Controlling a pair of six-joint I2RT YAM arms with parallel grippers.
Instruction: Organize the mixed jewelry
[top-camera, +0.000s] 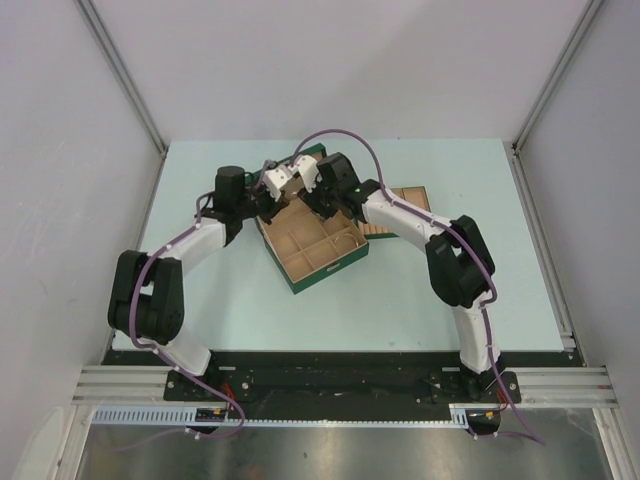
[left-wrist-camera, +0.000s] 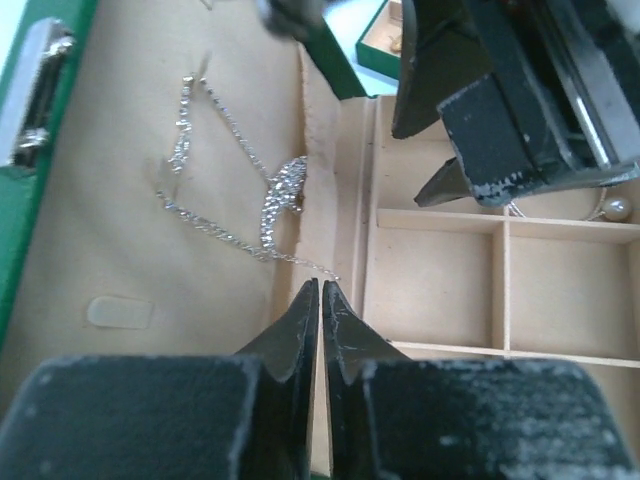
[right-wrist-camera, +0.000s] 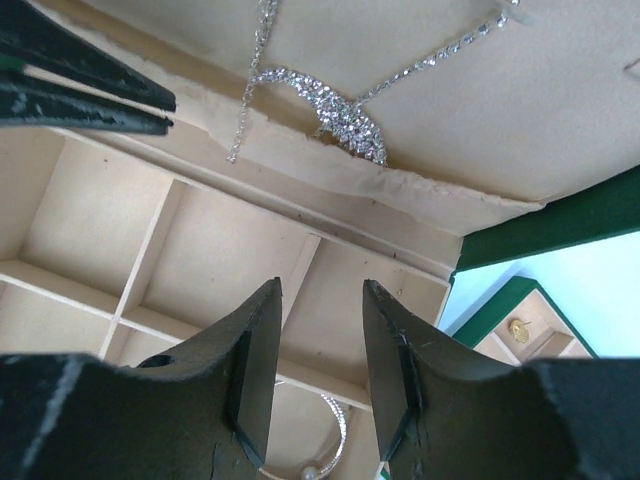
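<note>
The thin chain necklace (left-wrist-camera: 215, 215) lies spread on the tan inside of the green box's open lid (left-wrist-camera: 110, 240), and its sparkly pendant cluster (left-wrist-camera: 283, 190) rests near the hinge fold. My left gripper (left-wrist-camera: 322, 284) is shut, its tips right at the chain's loose end; I cannot tell whether it pinches the chain. My right gripper (right-wrist-camera: 320, 285) is open and empty above the box's compartments (right-wrist-camera: 230, 260). Below it, a ring-shaped bangle (right-wrist-camera: 340, 440) with a pearl lies in one compartment. From above, both grippers (top-camera: 290, 190) (top-camera: 320, 205) meet at the box's back.
The green box (top-camera: 345, 262) with tan compartments sits mid-table, its lid raised at the back. A small tan divided tray (top-camera: 408, 195) lies to its right and holds a tiny gold piece (right-wrist-camera: 517, 330). The right gripper's fingers (left-wrist-camera: 470, 110) crowd the left wrist view.
</note>
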